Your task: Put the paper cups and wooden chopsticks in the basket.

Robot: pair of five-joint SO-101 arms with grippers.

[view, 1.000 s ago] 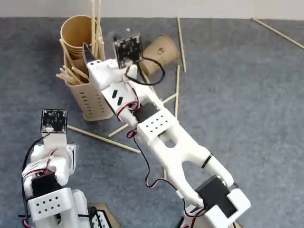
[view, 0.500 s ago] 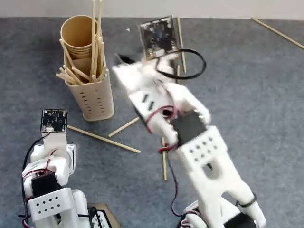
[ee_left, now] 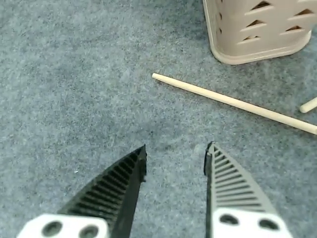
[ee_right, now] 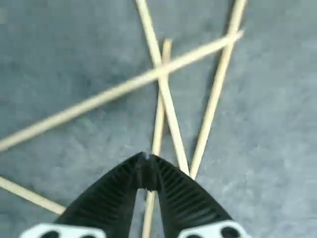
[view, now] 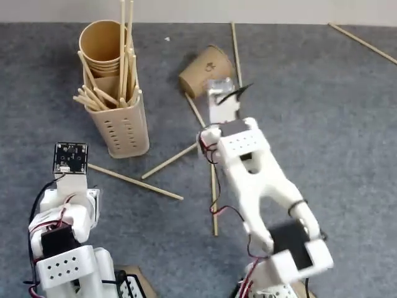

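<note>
The beige perforated basket (view: 121, 127) stands at the back left and holds stacked paper cups (view: 101, 42) and many chopsticks. One paper cup (view: 208, 69) lies on its side on the grey mat. Loose chopsticks (view: 133, 180) lie around it. My right arm (view: 239, 146) hangs over crossed chopsticks (ee_right: 166, 94) just in front of the fallen cup. The right gripper (ee_right: 147, 161) is shut with nothing between its fingers, low above those sticks. My left gripper (ee_left: 176, 148) is open over bare mat, near one chopstick (ee_left: 233, 101) and the basket's foot (ee_left: 257, 34).
More chopsticks lie at the back (view: 236, 46) and far back right (view: 363, 42). One lies along the mat beside the right arm (view: 214, 198). The left arm's base (view: 62, 248) sits at the front left.
The right arm has swung away from the basket to the right and drawn back, ending above the crossed chopsticks by the fallen cup. The left arm has stayed still.
</note>
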